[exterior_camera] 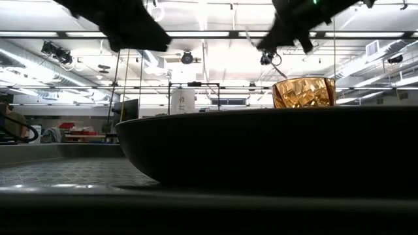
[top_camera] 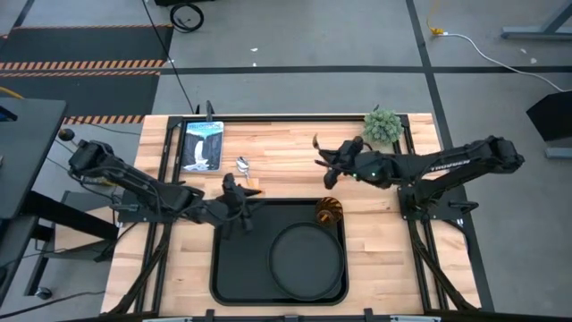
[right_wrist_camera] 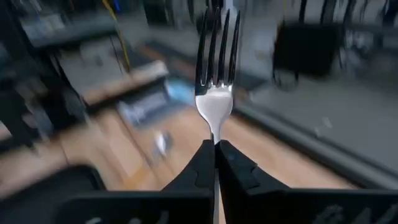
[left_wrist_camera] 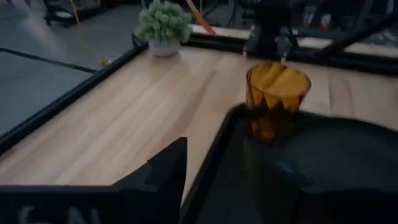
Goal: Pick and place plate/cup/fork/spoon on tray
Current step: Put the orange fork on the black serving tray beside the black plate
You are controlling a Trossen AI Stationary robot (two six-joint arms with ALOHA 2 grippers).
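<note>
The large black tray [top_camera: 228,268] lies at the table's near middle. The round black plate [top_camera: 307,259] lies in it. The amber cup [top_camera: 330,210] stands upright in the tray's far right corner and shows in the left wrist view [left_wrist_camera: 277,93]. The spoon [top_camera: 243,166] lies on the table beyond the tray's far left corner. My right gripper [top_camera: 323,161] hangs above the table beyond the cup, shut on the fork [right_wrist_camera: 214,93]. My left gripper [top_camera: 236,204] is open and empty over the tray's far left corner. My right gripper pinches the fork's neck [right_wrist_camera: 215,134], just below the tines, between its two fingers. The silver tines stick straight out ahead of the fingertips. The fork is lifted clear of the table. The fork's handle is partly hidden behind the fingers.
A small potted plant [top_camera: 382,126] stands at the table's far right. A blue and white book [top_camera: 202,146] lies at the far left, beside the spoon. Bare wood shows between the plant and the book and on both sides of the tray.
</note>
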